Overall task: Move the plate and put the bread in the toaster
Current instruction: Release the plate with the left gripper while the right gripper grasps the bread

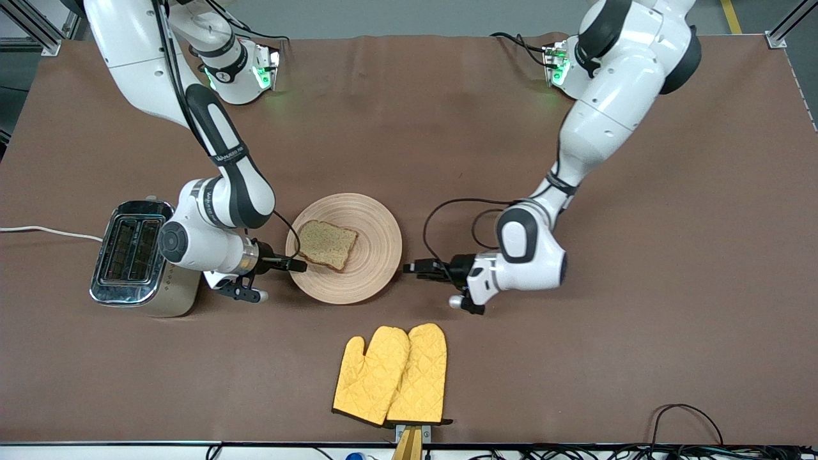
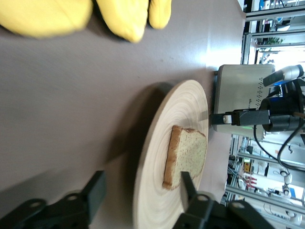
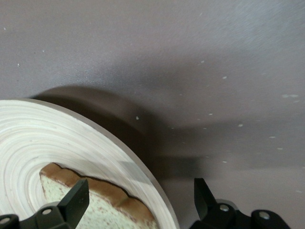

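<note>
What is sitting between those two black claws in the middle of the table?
The plate with the bread on it lies between the right gripper and the left gripper; the front view shows it.

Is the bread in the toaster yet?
No. The bread lies flat on the plate; both toaster slots look empty.

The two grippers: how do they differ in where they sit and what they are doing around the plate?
The right gripper is at the plate's rim toward the toaster, open with the rim between its fingers; the left gripper sits just off the rim at the left arm's end, also open. The right gripper is close to the bread; the left gripper is farther from it. Both are low by the table and hold nothing.
</note>
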Action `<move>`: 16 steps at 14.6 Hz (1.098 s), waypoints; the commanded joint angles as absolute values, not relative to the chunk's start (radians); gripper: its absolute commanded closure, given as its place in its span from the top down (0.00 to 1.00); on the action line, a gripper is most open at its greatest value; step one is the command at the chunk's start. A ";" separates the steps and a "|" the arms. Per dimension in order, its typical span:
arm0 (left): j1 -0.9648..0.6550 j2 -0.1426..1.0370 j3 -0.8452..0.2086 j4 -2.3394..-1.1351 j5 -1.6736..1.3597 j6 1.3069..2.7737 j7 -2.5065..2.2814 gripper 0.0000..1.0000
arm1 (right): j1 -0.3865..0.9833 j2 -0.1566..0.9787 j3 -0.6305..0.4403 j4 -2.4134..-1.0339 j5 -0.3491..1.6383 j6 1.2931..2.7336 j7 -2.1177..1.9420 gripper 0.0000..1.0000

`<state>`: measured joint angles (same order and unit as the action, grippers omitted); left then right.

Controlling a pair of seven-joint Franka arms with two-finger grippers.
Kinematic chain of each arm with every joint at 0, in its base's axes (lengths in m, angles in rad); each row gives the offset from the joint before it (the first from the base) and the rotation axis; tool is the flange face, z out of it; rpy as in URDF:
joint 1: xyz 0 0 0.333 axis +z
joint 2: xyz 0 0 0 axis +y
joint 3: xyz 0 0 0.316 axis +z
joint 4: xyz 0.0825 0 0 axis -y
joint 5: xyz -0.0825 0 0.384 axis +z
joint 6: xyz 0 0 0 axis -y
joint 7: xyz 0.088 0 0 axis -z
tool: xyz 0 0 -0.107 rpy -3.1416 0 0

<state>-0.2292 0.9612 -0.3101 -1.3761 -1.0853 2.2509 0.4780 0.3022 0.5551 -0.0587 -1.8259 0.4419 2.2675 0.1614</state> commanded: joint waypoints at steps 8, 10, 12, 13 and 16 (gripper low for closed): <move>0.087 0.711 -0.308 -1.388 -0.452 1.944 0.232 1.00 | 0.397 0.364 -0.064 -2.016 0.275 2.264 0.442 0.97; 0.110 0.629 -0.308 -1.391 -0.262 1.883 0.186 1.00 | 0.437 0.371 -0.066 -2.014 0.264 2.269 0.489 0.94; 0.149 0.556 -0.307 -1.393 -0.158 1.838 0.183 1.00 | 0.442 0.376 -0.064 -2.014 0.223 2.286 0.505 0.86; 0.167 0.513 -0.307 -1.396 -0.122 1.807 0.167 1.00 | 0.440 0.379 -0.064 -2.014 0.219 2.287 0.505 0.78; 0.210 0.376 -0.307 -1.396 -0.049 1.676 0.144 1.00 | 0.436 0.388 -0.063 -2.010 0.219 2.289 0.505 0.62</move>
<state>0.1900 0.4851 -0.3087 -1.3578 -0.0893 1.7413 0.1624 0.4404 0.4044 -0.0641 -1.9845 0.2463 2.2731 0.4826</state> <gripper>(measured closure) 0.000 0.339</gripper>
